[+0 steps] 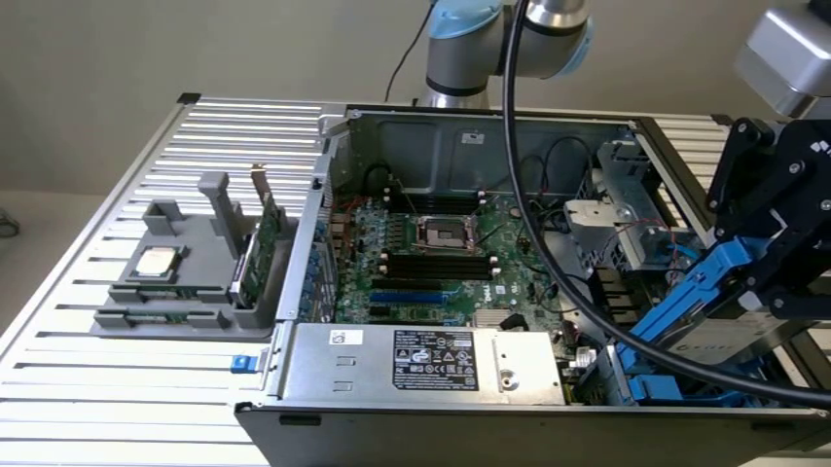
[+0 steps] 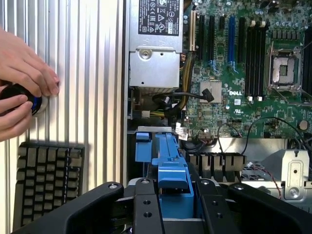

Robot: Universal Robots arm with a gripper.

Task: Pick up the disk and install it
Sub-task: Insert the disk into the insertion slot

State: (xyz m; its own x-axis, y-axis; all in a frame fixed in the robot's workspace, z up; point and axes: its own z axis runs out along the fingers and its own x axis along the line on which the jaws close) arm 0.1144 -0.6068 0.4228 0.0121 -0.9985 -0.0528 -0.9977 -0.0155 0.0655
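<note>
The disk (image 1: 725, 336), a silver-grey drive with a white label in a blue carrier frame, hangs tilted over the case's front corner on the exterior view's right. My black gripper (image 1: 764, 277) is shut on it from above. In the wrist view the blue carrier (image 2: 170, 163) sits clamped between my fingers (image 2: 146, 209), pointing down toward the drive bay beside the motherboard (image 2: 243, 78). The drive's metal body is hidden there behind the carrier and my gripper (image 2: 173, 212).
The open computer case (image 1: 520, 413) holds the power supply (image 1: 429, 360), motherboard (image 1: 429, 263) and loose cables. A thick black cable (image 1: 546, 253) crosses the case. A grey fixture (image 1: 195, 292) holds a processor chip and a green card. A person's hands (image 2: 24, 92) and a keyboard (image 2: 46, 180) lie outside the case.
</note>
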